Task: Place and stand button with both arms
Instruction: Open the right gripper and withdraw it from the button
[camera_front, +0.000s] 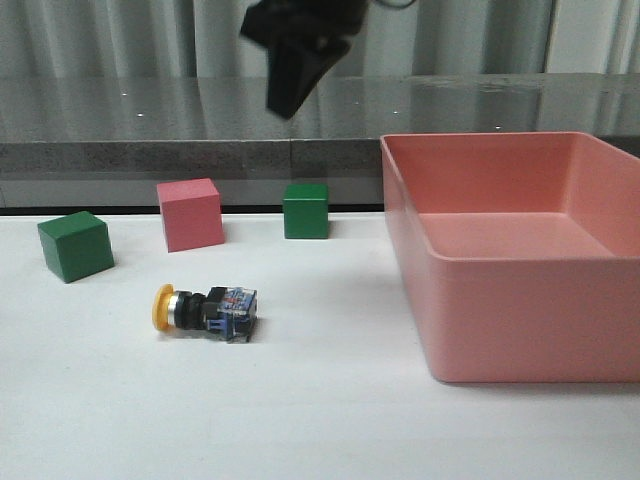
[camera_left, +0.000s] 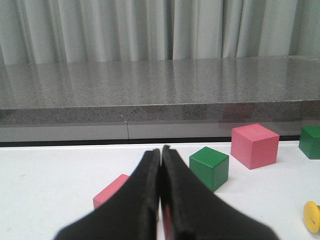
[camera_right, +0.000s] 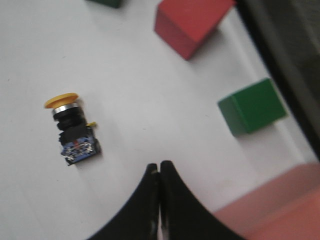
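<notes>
1. Pink bin at right, well apart from the work.
2. Right gripper raised above table, fingers pressed together, empty. Left gripper likewise clenched on nothing, raised at far left.
3. Button lying on its side, near-left of centre, cap leftward. Likely light, rigid, top-heavy; round cap prone to rolling. Best pinched across black body.

Yellow-capped button lying sideways, untouched

Glossy plastic bin, matt white table, speckled stone ledge.
</notes>
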